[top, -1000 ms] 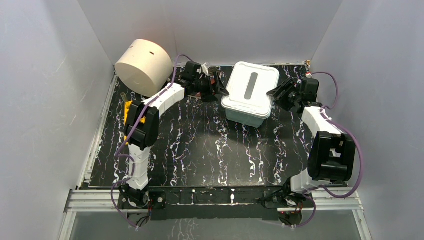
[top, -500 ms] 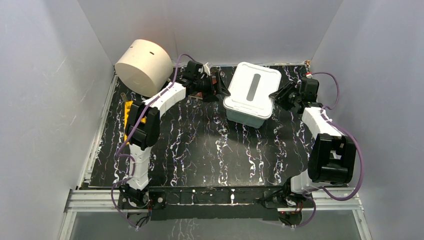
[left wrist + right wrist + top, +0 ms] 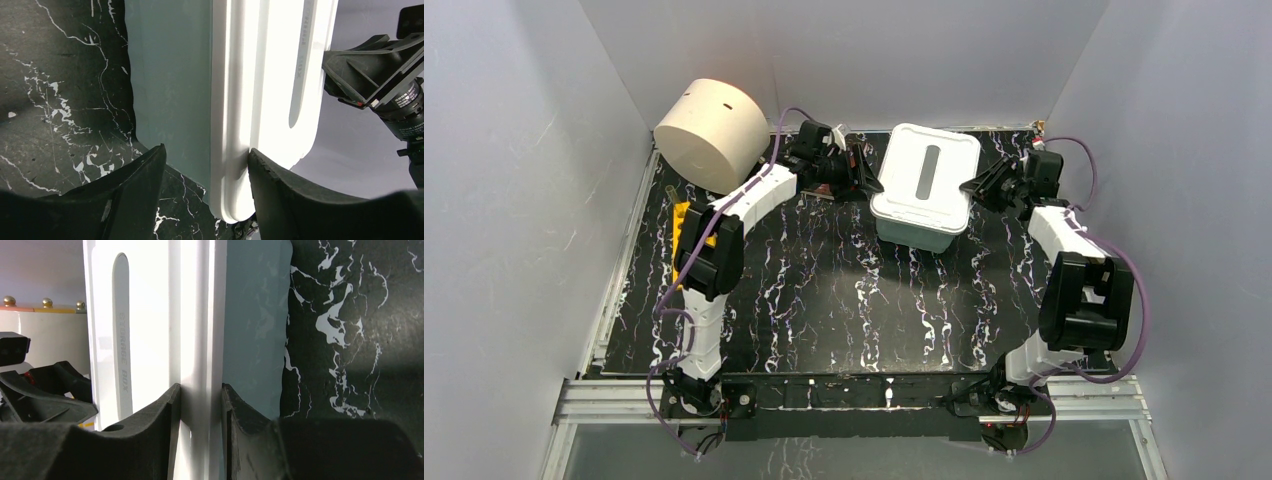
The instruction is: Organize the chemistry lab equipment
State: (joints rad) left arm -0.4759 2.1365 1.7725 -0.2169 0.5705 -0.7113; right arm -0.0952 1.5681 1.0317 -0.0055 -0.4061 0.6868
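Note:
A storage box [image 3: 924, 185] with a white slotted lid [image 3: 270, 75] and pale grey-blue body stands at the back centre. My left gripper [image 3: 864, 180] straddles its left lid rim. In the left wrist view this gripper [image 3: 206, 150] is open: one finger touches the lid top, the other stands off the box wall. My right gripper [image 3: 977, 188] is at the right rim. In the right wrist view it [image 3: 200, 387] is shut on the lid's [image 3: 150, 315] rim, both fingers pressed against it. The chemistry lab equipment is hidden or out of view.
A big cream cylinder [image 3: 711, 133] lies at the back left, close behind the left arm. Something yellow [image 3: 682, 215] lies half hidden under the left arm's elbow. Grey walls close in the black marbled table [image 3: 844, 290] on three sides.
Both grippers have narrowed around the box's lid rims. The right one has shifted slightly toward the back and now pinches the rim. The box has barely moved.

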